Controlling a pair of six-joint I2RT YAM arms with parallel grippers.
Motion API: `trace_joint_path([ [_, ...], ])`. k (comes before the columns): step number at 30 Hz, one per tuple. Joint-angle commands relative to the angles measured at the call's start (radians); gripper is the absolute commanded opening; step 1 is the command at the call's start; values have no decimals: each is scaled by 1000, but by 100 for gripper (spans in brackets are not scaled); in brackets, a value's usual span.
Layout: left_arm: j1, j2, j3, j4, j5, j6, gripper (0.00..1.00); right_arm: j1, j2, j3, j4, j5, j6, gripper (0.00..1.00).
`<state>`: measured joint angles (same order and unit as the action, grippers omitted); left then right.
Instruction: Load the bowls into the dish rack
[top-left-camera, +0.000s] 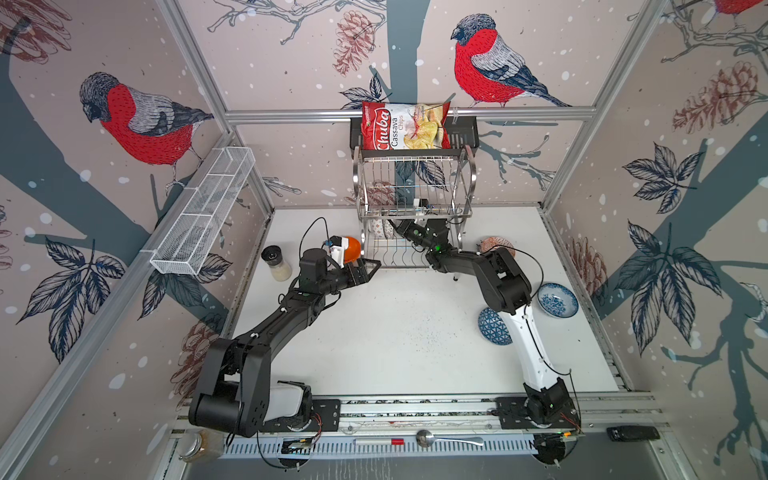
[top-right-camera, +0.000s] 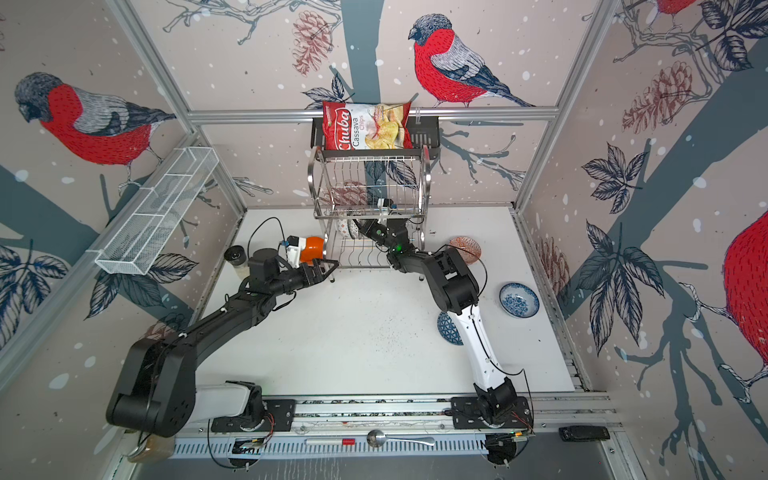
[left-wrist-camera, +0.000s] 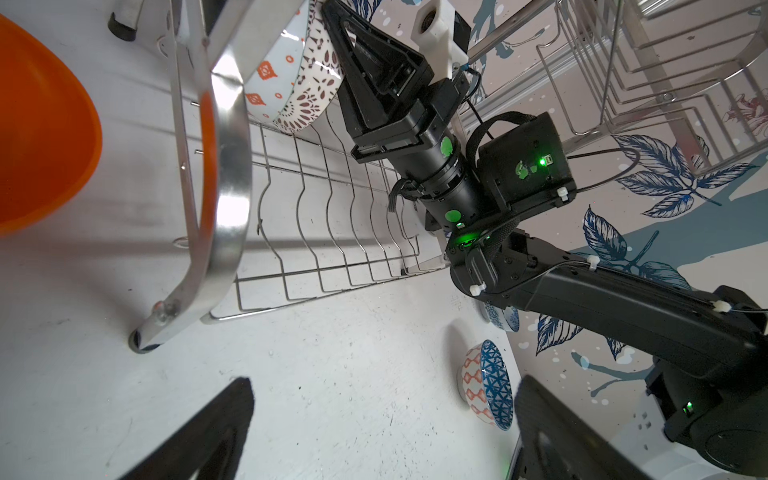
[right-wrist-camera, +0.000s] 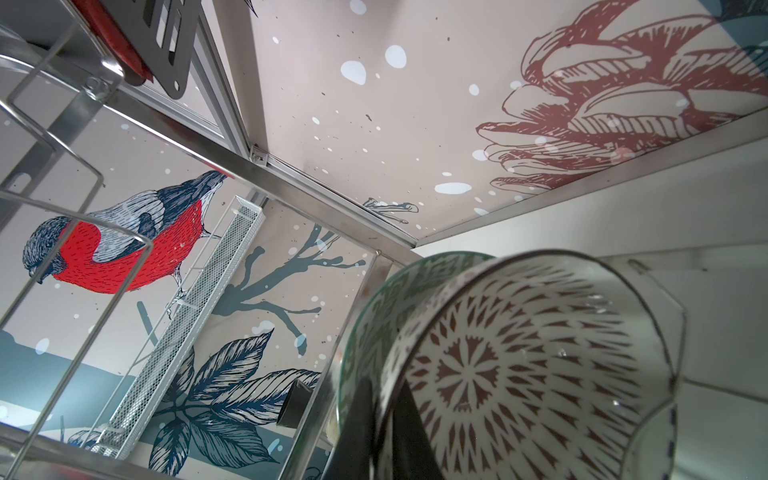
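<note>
**Supervisor:** Report the right gripper.

**Operator:** I read the right gripper inside the lower tier of the dish rack, at its left end. The jaws are closed on the wall of the brown-patterned bowl. In the right wrist view one finger lies inside that bowl and the other outside it. The bowl stands on edge. I cannot tell whether it bears on the shelf wires. A grey-green bowl stands on edge just beside it, nearer the rack's side frame.

**Supervisor:** Report the left gripper.

**Operator:** The left gripper hangs above the table near the rack's front left foot. I see its jaws spread wide, with nothing between them. The orange bowl sits on the table just beside the rack's left frame, beyond that gripper.

**Supervisor:** Locate the other bowls.

**Operator:** I count three on the table, to the right of the rack and outside it:
- The red-orange bowl sits near the rack's right frame.
- The blue-floral bowl sits upright near the right wall.
- The dark-blue triangle bowl sits upright, partly hidden by the right arm.
</note>
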<state>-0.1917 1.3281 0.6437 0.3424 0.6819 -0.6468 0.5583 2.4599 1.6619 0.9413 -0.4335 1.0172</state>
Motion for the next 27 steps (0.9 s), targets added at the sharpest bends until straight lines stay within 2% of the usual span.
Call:
trace_joint_path([
  [1, 1, 2, 8, 7, 10, 3, 98, -1, -8, 10, -63, 8, -52, 6],
  [14, 0, 7, 11, 6, 13, 2, 98, -1, -16, 30, -125, -10, -105, 14],
  [27, 2, 10, 13, 6, 12, 2, 98, 0, -22, 53, -149, -13, -109, 16],
])
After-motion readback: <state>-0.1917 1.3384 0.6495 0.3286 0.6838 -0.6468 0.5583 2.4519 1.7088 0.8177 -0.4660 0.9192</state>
